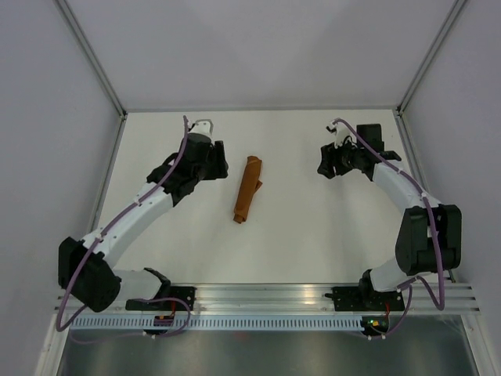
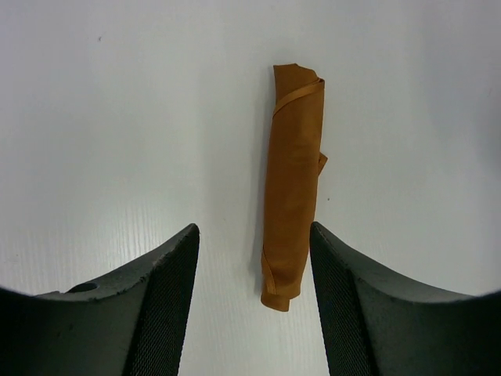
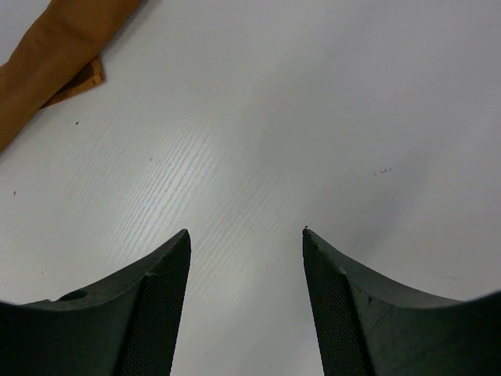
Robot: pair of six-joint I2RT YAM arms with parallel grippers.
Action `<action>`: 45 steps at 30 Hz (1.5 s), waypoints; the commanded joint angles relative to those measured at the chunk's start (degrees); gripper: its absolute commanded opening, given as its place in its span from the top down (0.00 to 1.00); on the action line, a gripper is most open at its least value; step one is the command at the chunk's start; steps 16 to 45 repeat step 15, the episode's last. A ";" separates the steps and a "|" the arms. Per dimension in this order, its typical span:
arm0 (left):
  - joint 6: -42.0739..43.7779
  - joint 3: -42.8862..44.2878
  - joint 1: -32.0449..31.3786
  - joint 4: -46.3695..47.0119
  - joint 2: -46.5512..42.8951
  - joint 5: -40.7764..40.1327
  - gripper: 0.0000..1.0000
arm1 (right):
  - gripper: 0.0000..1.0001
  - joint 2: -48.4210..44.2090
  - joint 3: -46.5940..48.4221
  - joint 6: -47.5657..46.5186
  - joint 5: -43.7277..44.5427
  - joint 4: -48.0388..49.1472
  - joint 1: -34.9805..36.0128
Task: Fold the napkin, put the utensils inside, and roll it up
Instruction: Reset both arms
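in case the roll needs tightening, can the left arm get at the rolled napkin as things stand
Probably yes: the left gripper is open and empty, and the rolled napkin lies just ahead of it on the table, with nothing between them.

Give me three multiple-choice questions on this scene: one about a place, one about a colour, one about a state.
1. Where does the napkin lie?
A) between the left tool and the right tool
B) at the near table edge
C) draped over an arm
2. What colour is it?
A) blue
B) rust-orange
C) white
3. How are both tools?
A) shut on the napkin
B) open and empty
C) shut on a knife
Answers: A, the top view shows it between them, nearer the left one; B, every view shows that colour; B, jaws stand apart, gripping nothing.
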 commanded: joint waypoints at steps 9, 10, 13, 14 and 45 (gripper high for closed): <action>3.80 -15.03 3.58 7.06 -23.30 9.49 0.32 | 0.30 -12.84 2.52 4.34 5.38 -7.08 -4.29; 3.45 -15.56 3.49 7.23 -24.11 9.93 0.32 | 0.30 -13.63 2.43 4.34 5.90 -6.91 -5.95; 2.92 -16.26 3.58 7.23 -26.39 12.13 0.32 | 0.29 -15.83 1.90 4.43 7.23 -6.38 -6.05; 2.92 -16.44 3.58 7.32 -26.75 12.13 0.32 | 0.28 -16.45 1.99 4.69 7.66 -5.95 -5.96; 3.01 -16.70 3.58 7.32 -27.10 12.13 0.32 | 0.26 -16.80 1.90 5.48 8.36 -5.33 -5.96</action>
